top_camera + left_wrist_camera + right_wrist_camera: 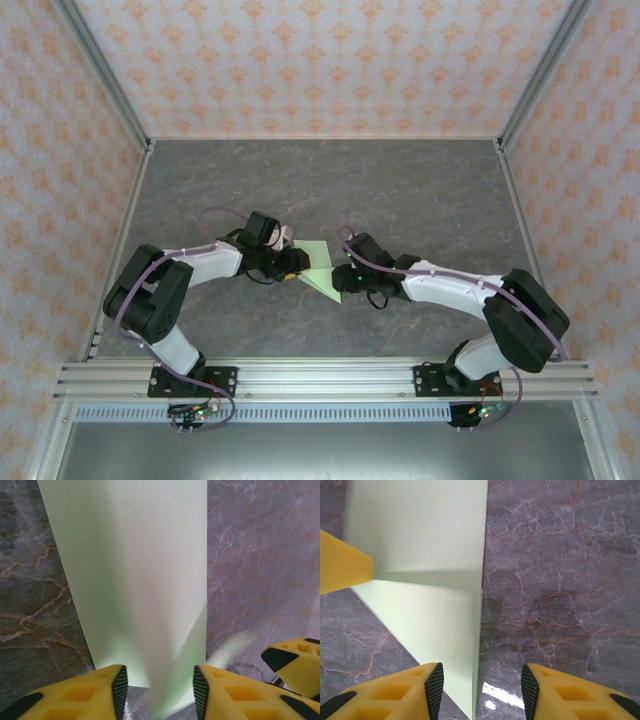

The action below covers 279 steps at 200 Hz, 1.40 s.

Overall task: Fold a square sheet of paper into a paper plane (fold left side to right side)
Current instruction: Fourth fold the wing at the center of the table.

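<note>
Pincers, both apart: left pincer straddles the green paper; right pincer at its edge. Looks partly folded; more creases remain.

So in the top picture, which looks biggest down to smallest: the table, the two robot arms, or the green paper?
1. table
2. left arm and right arm: they look about alike, so I won't rank them
3. green paper, the smallest
</note>
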Motion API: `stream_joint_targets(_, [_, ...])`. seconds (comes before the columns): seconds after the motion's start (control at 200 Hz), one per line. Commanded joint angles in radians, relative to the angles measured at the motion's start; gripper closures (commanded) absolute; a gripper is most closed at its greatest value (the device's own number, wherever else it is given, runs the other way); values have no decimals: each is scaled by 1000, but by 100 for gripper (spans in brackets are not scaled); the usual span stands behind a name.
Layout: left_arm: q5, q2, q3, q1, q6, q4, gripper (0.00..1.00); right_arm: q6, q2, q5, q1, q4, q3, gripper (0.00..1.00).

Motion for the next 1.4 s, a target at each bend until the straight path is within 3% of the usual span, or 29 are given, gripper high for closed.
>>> stream_joint_targets(0.0, [-7,-19,31,-9,1,-4,60,-56,-61,50,22,34,-44,52])
stream_joint_targets(0.215, [-16,-46,46,-11,-7,-26,60,-140,-131,223,157,75,-69,51])
stream_joint_targets(0.455, [-16,-56,63,-11,-29,-34,59,-196,23,293,243,112,10,47])
stream_joint_targets(0.776, [-20,-43,93,-12,-54,-57,58,-223,183,363,262,127,89,47])
stream_joint_targets(1.146, [-21,-42,111,-11,-65,-71,57,-225,234,386,266,108,111,48])
stream_joint_targets(1.391, [-20,-54,122,-11,-58,-89,56,-230,254,389,265,79,133,59])
